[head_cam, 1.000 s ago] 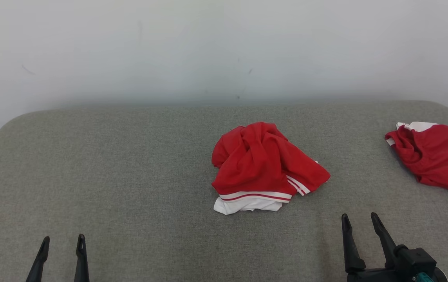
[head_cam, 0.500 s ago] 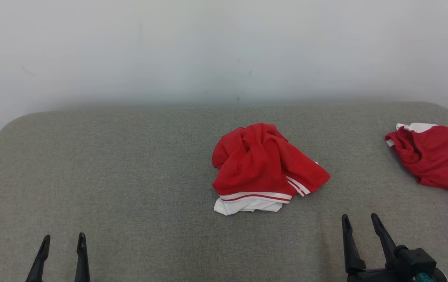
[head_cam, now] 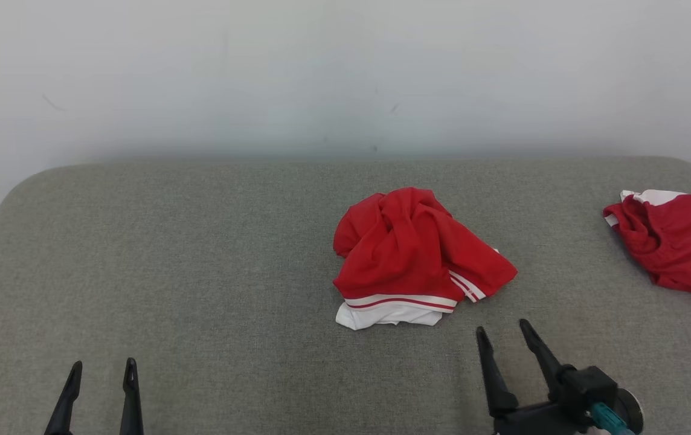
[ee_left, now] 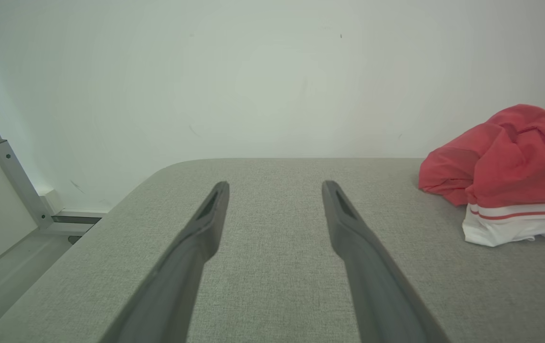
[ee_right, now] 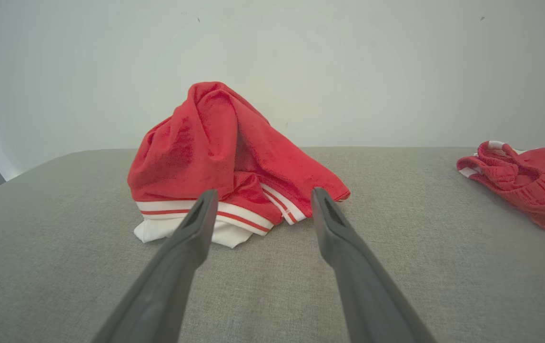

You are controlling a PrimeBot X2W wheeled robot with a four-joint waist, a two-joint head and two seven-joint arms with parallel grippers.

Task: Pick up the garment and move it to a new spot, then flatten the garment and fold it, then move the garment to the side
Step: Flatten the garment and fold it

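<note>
The crumpled red garment (head_cam: pixel 415 257) lies on the grey cushion (head_cam: pixel 200 272). Right gripper (head_cam: pixel 501 326) (near it) and left gripper (head_cam: pixel 104 362): fingers spread, empty

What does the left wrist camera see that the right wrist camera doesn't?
Left wrist camera, not the right one: the open left claw and a strip of floor beside the grey cushion. Right wrist camera, not the left one: the open right claw and a second red garment lying off to the side. Both: the crumpled red-and-white garment, the grey cushion and the white wall.
</note>
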